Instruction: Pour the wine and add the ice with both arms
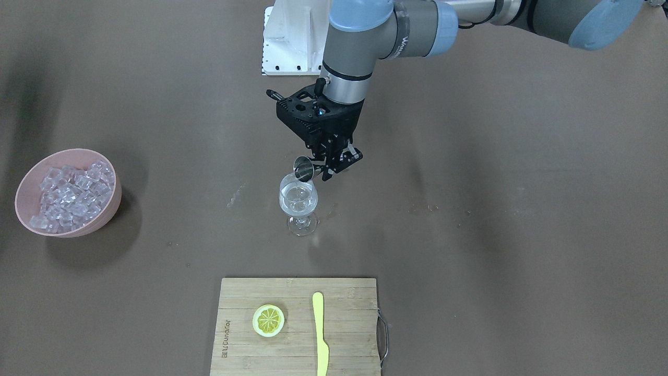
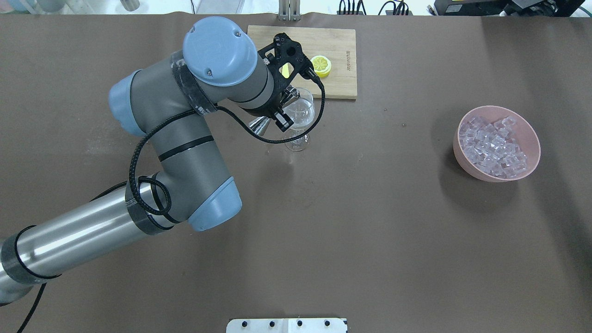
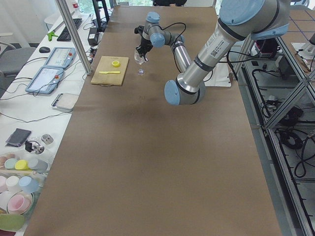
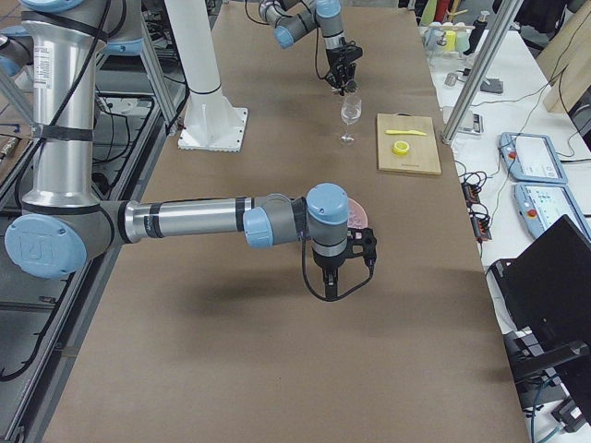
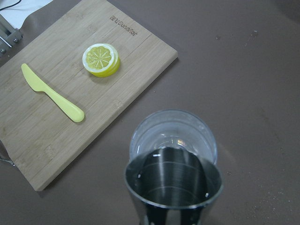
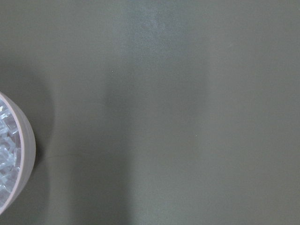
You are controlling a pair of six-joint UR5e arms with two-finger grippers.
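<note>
My left gripper (image 1: 334, 159) is shut on a small steel jigger (image 1: 303, 168), tilted with its mouth over the rim of a stemmed wine glass (image 1: 298, 201). The glass stands mid-table and holds a little clear wine (image 1: 296, 203). In the left wrist view the jigger (image 5: 173, 187) sits just above the glass (image 5: 161, 129). A pink bowl (image 1: 107, 216) heaped with ice cubes (image 1: 70, 196) stands far off on the robot's right. My right gripper (image 4: 339, 269) hangs above the table next to that bowl; I cannot tell whether it is open. Its wrist view shows only the bowl's rim (image 6: 26, 140) and brown table.
A bamboo cutting board (image 1: 297, 355) with a lemon slice (image 1: 268, 320) and a yellow plastic knife (image 1: 320, 334) lies beyond the glass at the operators' edge. The white mounting base (image 1: 289, 42) is at the robot's side.
</note>
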